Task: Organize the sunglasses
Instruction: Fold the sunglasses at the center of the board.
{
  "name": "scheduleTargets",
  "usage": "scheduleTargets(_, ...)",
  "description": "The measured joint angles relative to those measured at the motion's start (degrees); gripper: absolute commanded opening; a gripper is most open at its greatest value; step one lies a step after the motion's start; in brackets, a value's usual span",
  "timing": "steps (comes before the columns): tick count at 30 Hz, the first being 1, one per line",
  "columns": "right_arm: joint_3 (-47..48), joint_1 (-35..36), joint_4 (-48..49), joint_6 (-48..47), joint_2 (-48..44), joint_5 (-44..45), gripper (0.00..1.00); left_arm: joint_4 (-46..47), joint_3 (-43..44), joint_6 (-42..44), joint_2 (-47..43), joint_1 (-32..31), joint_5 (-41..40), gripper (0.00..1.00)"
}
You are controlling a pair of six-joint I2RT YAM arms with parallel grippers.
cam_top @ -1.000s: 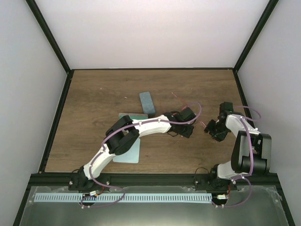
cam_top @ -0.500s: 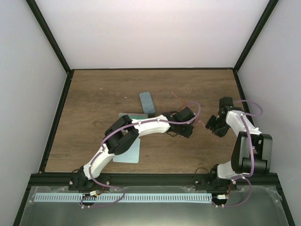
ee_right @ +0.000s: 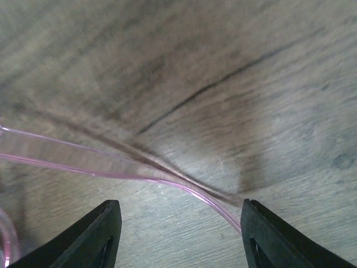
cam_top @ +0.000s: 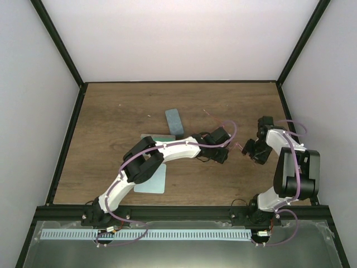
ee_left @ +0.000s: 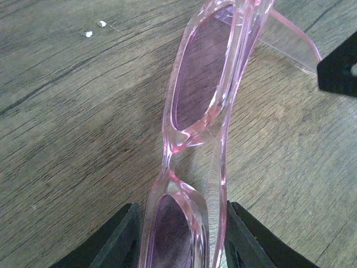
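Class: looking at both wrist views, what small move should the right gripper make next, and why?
Probably close the right gripper on the temple arm: its jaws stand open with that thin pink arm passing between them, while the left gripper clamps the pink sunglasses by the frame.

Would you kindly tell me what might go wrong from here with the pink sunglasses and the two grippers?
1. The left gripper clamps the pink sunglasses at one lens end only; the smooth frame may twist or slip out.
2. The thin temple arm runs through the open right gripper; closing or pulling off-line could bend it against the clamped frame.
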Motion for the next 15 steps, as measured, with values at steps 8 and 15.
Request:
scheduleTargets(8, -2.7, 0.0, 1.2, -0.9, 0.8, -1.1, 0.48, 0.0, 0.0, -0.1, 0.0, 0.1, 0.3, 0.43)
scheduleTargets(15, -2.6, 0.0, 1.3, 0.1, 1.6, -1.4, 0.28, 1.3, -1.1, -0.4, -0.4, 0.1, 0.6, 0.43)
